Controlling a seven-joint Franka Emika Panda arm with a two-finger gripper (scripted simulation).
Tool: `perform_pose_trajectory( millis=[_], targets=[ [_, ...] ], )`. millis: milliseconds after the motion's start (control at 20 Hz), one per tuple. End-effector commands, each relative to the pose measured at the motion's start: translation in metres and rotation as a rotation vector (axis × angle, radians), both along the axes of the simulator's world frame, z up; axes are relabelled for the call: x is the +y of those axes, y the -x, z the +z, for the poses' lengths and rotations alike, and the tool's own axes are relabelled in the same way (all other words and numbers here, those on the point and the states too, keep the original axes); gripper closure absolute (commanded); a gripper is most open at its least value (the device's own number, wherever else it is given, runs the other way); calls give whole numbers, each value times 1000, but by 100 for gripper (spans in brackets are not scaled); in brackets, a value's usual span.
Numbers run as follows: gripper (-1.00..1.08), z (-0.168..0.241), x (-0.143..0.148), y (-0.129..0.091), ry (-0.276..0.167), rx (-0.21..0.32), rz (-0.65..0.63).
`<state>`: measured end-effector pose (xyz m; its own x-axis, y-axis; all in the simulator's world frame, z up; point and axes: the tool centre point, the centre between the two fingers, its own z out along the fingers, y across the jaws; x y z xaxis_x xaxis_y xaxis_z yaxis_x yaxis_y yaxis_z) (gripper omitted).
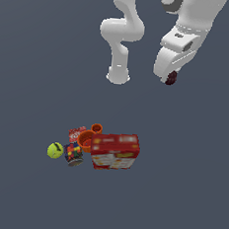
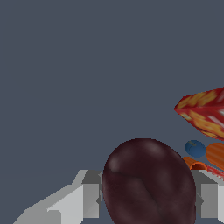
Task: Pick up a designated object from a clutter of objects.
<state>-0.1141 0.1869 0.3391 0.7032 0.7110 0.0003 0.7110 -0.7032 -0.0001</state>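
The designated object (image 2: 148, 183), a small dark maroon ball, fills the space between my gripper's fingers (image 2: 89, 199) in the wrist view. In the exterior view it shows as a dark spot (image 1: 171, 78) at the tip of my gripper (image 1: 170, 80), raised high above the floor and far from the clutter. The gripper is shut on it. The clutter of objects sits on the floor below: a red-and-white box (image 1: 115, 151), two orange cups (image 1: 87, 139) (image 1: 96, 128), a multicoloured can (image 1: 73, 154), a yellow-green ball (image 1: 55, 150) and a small red packet (image 1: 76, 132).
The arm's white base (image 1: 118, 76) stands behind the clutter in the exterior view. The floor (image 1: 177, 202) is plain dark grey. In the wrist view a corner of the red-and-white box (image 2: 203, 113) and an orange cup (image 2: 216, 154) show past the ball.
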Motion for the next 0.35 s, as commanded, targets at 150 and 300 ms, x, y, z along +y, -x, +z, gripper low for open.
perform_pose_trajectory(
  millis=[150, 300],
  targets=[
    [108, 15, 6, -3, 1, 0, -1],
    [108, 17, 7, -3, 1, 0, -1]
  ],
)
